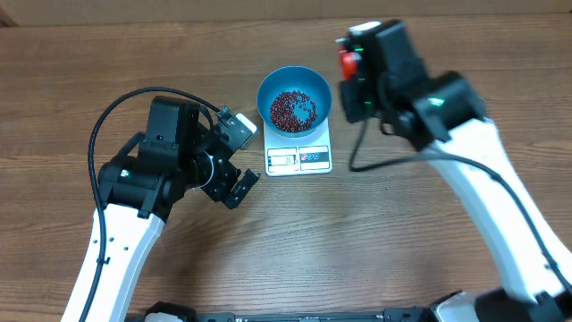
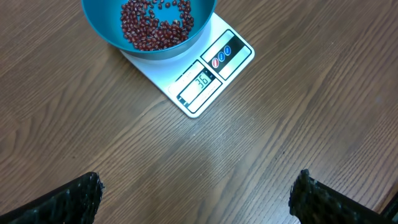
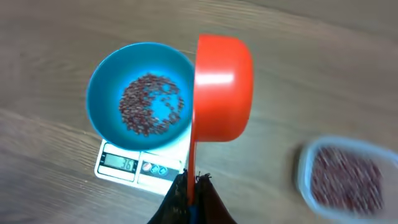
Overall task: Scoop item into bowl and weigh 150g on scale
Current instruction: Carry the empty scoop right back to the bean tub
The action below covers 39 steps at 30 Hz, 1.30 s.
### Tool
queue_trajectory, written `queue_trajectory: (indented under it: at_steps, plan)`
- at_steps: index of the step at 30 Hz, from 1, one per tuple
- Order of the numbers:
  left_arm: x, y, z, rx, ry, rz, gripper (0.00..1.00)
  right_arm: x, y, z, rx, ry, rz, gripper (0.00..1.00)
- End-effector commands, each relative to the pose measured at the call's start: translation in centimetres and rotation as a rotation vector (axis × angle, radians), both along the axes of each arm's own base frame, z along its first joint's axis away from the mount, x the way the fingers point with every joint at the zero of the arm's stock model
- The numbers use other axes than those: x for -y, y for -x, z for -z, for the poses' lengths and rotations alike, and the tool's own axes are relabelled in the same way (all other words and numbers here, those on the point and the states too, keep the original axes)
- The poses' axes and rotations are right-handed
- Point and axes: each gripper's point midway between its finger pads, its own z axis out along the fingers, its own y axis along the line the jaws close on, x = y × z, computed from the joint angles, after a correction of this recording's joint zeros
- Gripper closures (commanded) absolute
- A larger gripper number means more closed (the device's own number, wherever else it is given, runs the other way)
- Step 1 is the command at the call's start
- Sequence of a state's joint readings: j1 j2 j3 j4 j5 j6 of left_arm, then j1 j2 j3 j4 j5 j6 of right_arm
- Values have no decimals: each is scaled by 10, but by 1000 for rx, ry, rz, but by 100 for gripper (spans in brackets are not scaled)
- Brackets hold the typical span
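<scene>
The blue bowl stands on the white scale, whose display reads 36. A layer of red-brown beans covers the bottom of the bowl. My right gripper is shut on the thin handle of a red scoop. The scoop is turned on its side just right of the bowl's rim, its inside hidden. In the overhead view the scoop shows beside the right gripper. My left gripper hangs open over bare wood, down and left of the scale, with its fingers wide apart.
A clear tub of beans sits blurred to the right of the scale in the right wrist view; the right arm hides it from overhead. A black cable droops from the right arm near the scale's right side.
</scene>
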State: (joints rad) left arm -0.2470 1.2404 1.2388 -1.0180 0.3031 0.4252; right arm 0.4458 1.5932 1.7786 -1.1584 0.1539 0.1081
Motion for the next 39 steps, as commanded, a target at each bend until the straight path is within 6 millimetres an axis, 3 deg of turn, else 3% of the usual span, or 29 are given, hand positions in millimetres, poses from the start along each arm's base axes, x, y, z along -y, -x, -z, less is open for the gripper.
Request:
queue_trajectory:
  at_steps: [1, 7, 12, 18, 26, 39]
  plan:
    - [0, -5, -9, 24, 6, -5, 0, 32, 6, -21, 5, -107, 194, 96]
    - [0, -5, -9, 23, 6, -5, 0, 91, 16, -6, -88, -93, 378, 96]
    - [0, -5, -9, 24, 6, -5, 0, 123, 27, 3, -154, -77, 478, 96]
    - [0, -5, -9, 23, 6, -5, 0, 129, 29, 4, -162, -84, 509, 96]
    - [0, -5, -9, 23, 6, -5, 0, 138, 26, 2, -131, -163, 709, 96]
    - [0, -5, -9, 23, 6, -5, 0, 147, 22, -2, -91, -128, 732, 96]
